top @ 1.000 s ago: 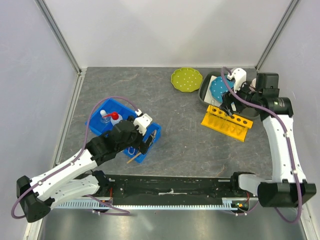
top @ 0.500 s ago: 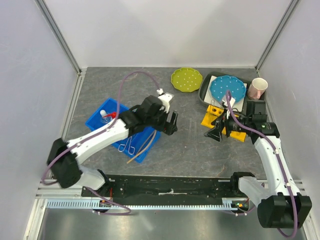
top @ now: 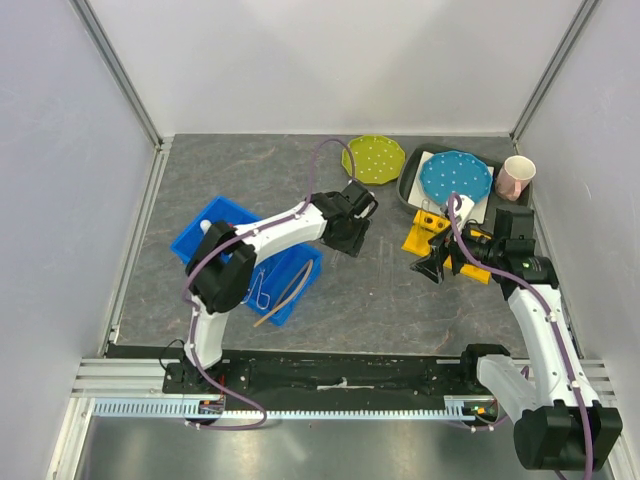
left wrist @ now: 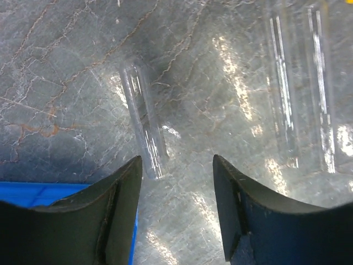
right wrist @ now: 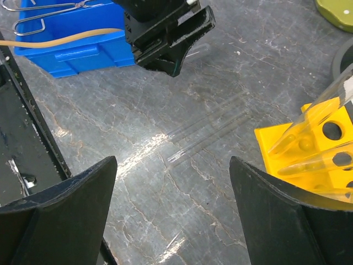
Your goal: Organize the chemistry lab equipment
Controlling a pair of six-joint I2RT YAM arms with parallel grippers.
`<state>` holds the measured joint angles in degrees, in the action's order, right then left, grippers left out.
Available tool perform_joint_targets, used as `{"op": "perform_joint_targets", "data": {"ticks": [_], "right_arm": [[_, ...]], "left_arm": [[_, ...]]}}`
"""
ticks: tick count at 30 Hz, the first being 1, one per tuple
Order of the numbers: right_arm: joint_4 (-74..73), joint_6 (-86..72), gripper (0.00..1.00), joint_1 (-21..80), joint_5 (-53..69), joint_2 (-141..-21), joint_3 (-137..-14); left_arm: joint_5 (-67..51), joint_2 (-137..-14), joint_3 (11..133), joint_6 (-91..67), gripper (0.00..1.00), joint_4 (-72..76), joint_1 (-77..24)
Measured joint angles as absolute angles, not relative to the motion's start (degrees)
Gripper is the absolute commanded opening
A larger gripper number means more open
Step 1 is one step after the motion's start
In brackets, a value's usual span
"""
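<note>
Glass tubes, two long thin ones, lie side by side on the gray table, between the blue bin and the yellow rack. One short glass tube lies by itself on the table, near a corner of the bin. The left gripper hangs right over this short tube. Its jaws are partly apart and nothing is pinched in them. The near end of the short tube sits just by the tip of one finger. The right gripper is held well up beside the yellow rack and points at the long tubes. Its jaws are wide apart and it holds nothing. Some tilted tubes stand in the holes of the rack. Inside the blue bin lie the metal tongs and the tan rubber tube, which sticks out over the bin's edge. At the back are a green plate, a blue plate and a pink cup.
</note>
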<state>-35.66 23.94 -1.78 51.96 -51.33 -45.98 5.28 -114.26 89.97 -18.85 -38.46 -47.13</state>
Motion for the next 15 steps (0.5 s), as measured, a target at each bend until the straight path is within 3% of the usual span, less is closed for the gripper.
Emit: {"op": "perform_joint_targets", "data": {"ticks": [3, 12, 15], "right_arm": [[-35.33, 23.88, 0.90, -1.78, 51.05, -50.94, -45.98], [-34.54, 23.79, 0.91, -1.78, 49.84, -50.61, -45.76], [-34.35, 23.77, 0.91, -1.78, 49.63, -50.61, -45.76]], "left_arm": [[6.61, -117.32, 92.29, -18.83, 0.51, -40.21, -46.94], [8.54, -122.06, 93.91, -18.61, 0.45, -42.57, -45.87], [8.47, -123.07, 94.00, -18.59, 0.39, -43.16, -45.60]]}}
